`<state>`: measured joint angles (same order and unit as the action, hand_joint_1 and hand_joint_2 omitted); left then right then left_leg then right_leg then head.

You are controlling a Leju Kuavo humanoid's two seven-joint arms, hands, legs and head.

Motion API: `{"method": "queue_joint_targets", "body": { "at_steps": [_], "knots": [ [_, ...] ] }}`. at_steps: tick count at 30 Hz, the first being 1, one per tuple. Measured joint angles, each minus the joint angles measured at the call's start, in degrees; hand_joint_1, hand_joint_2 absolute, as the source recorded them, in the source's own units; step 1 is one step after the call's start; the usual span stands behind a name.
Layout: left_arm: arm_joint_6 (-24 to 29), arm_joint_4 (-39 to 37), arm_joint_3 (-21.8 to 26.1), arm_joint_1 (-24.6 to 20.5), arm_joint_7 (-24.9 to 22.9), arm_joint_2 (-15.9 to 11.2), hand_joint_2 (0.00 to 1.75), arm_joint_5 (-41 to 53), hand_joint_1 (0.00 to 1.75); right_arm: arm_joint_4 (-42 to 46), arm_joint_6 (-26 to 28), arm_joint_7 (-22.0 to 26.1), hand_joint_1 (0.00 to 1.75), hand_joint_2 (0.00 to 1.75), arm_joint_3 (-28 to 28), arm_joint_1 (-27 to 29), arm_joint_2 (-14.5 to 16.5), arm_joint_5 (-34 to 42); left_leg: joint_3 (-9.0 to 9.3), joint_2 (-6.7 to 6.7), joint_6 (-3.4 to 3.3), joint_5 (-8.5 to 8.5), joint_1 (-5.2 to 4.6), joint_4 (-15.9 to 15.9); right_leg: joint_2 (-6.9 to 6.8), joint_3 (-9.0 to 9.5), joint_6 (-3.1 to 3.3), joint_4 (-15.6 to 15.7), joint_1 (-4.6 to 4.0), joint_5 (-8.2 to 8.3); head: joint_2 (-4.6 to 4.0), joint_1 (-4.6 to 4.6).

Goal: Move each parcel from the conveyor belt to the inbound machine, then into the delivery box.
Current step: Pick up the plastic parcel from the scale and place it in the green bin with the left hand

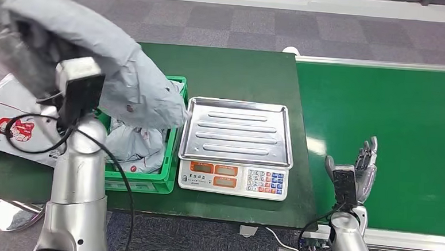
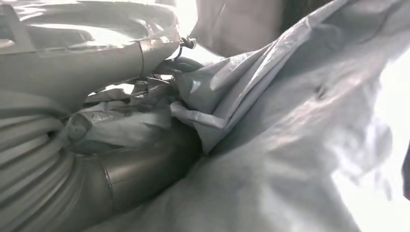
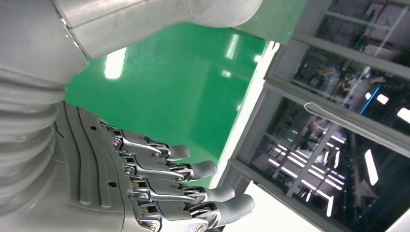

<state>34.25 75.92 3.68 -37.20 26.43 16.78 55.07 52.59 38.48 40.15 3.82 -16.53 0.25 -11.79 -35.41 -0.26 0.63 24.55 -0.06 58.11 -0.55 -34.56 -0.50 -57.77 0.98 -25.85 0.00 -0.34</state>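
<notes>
Closest to the robot's body, the left arm is raised high with a soft grey parcel [image 1: 119, 74] draped over it, hanging above the green crate [image 1: 168, 177] at the left side of the dark green table [image 1: 234, 71]. From the wrist camera the left hand [image 2: 121, 159] has its thumb and fingers buried in bunched plastic, so it plainly grips the bag by a gathered fold. The bag looks light and floppy, a slick film mailer that sags wherever it is not held; I would judge it prone to slide through the fingers and to swing, so a pinch on a thick crumpled fold, or on whatever soft lump sits inside, would be safer than a flat edge.

Down at the right, the right hand [image 1: 360, 170] hovers over the near edge of the green belt [image 1: 393, 111], fingers straight and spread, holding nothing.

Just beyond the arms, the crate already holds other grey bags [image 1: 135, 147], and a white printed bag [image 1: 8, 120] lies on the table to its left. Beside the crate on the right sits the scale [image 1: 236, 149], its steel tray bare. Farther off lies grey carpeted floor [image 1: 271, 24].
</notes>
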Motion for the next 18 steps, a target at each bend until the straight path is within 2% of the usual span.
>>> {"method": "queue_joint_targets", "body": {
  "at_steps": [2,4,8,11,12,15,16,18],
  "knots": [
    [-6.6,-5.9,-3.5,-1.8,-8.9,-1.5,1.75,1.1,1.75,0.0,-0.9,0.0,0.00,1.75,0.1,0.0,-0.2,-1.0,0.00,0.01,-0.01,-0.02,0.00,0.0,0.02,0.00,-0.01,0.0,0.00,0.05,0.00,-0.01],
    [-14.2,-12.8,-6.4,-4.0,-15.7,-2.7,1.75,2.9,1.75,-0.1,-1.8,0.0,0.00,1.75,0.4,-0.1,-0.3,-2.4,0.00,0.05,-0.02,-0.04,-0.01,0.0,0.08,-0.03,-0.01,0.0,0.01,0.12,0.00,-0.01],
    [-28.0,-28.2,-11.3,-9.1,-23.7,-3.6,1.75,7.0,0.13,-0.7,-3.1,0.0,0.00,1.75,2.2,-0.6,-0.3,-4.8,0.00,0.13,-0.03,-0.06,-0.03,0.0,0.21,-0.06,-0.03,0.0,0.03,0.19,0.00,-0.01],
    [-37.7,-37.9,-14.6,-12.3,-28.5,-3.7,1.75,10.3,0.27,-1.0,-3.3,0.0,0.00,1.75,4.1,-0.6,-0.3,-6.2,0.00,0.16,-0.04,-0.05,-0.05,0.1,0.33,-0.06,-0.03,0.0,0.05,0.18,0.00,-0.01],
    [-40.7,-40.5,-15.7,-12.9,-29.8,-3.7,1.75,11.2,0.50,-1.0,-3.5,0.0,0.00,1.75,4.7,-0.5,-0.3,-6.6,-0.01,0.16,-0.04,-0.03,-0.05,0.1,0.35,-0.06,-0.03,0.0,0.05,0.18,0.00,-0.01],
    [-44.4,-46.0,-18.0,-13.4,-32.1,-3.7,1.75,12.1,1.54,-1.0,-4.1,0.0,0.00,1.75,6.2,-0.3,-0.3,-8.0,-0.06,0.17,-0.02,0.00,-0.05,0.0,0.38,-0.12,-0.04,0.0,0.04,0.16,0.00,0.00],
    [-44.7,-47.4,-18.4,-13.6,-32.4,-3.7,1.75,12.2,1.71,-1.0,-4.3,0.0,0.00,1.75,6.6,-0.3,-0.3,-8.4,-0.07,0.18,-0.02,0.01,-0.05,0.0,0.38,-0.13,-0.05,0.0,0.04,0.15,0.00,0.00],
    [-45.2,-49.7,-19.0,-14.1,-32.6,-3.8,1.75,12.2,1.75,-1.0,-4.5,0.0,0.00,1.75,7.2,-0.3,-0.3,-9.0,-0.08,0.18,-0.02,0.02,-0.05,0.0,0.38,-0.14,-0.06,0.0,0.04,0.12,0.00,-0.01]
  ]
}}
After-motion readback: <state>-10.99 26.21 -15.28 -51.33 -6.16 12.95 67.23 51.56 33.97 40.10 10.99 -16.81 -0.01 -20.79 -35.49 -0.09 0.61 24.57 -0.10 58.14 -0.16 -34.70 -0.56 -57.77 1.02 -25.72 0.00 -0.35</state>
